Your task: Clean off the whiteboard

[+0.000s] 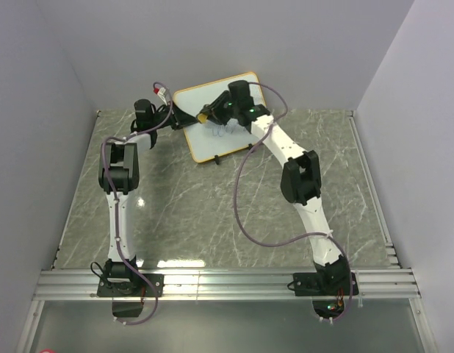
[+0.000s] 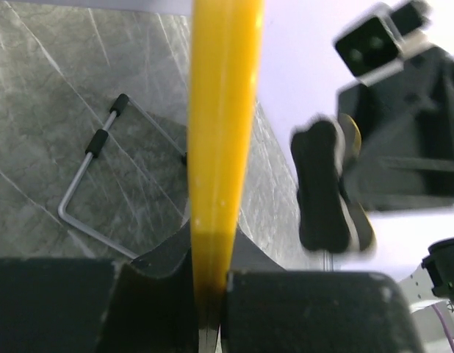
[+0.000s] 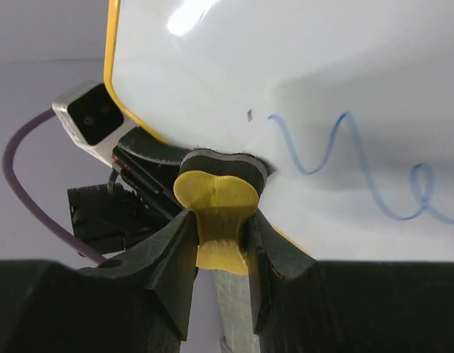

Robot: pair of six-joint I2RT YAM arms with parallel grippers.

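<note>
left end effector point(image 2: 210, 287) is clamping whiteboard point(image 1: 197, 110) by its yellow rim, board tilting up at far side of desk point(image 1: 212, 213). right end effector point(image 3: 221, 235) is pinching yellow eraser point(image 3: 216, 195), felt just off board beside blue scribble point(image 3: 359, 169). wire stand point(image 2: 101, 140) lying on desk beside rim.

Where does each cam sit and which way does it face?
Top external: above and behind the bases, looking down on table, left arm, right arm, whiteboard.
Left wrist: on that wrist, looks along left gripper, shut on the whiteboard's yellow rim; wire stand beyond.
Right wrist: looks along right gripper holding eraser at the board's face, near blue scribble.
Shared: both wrist views show whiteboard and eraser.
</note>
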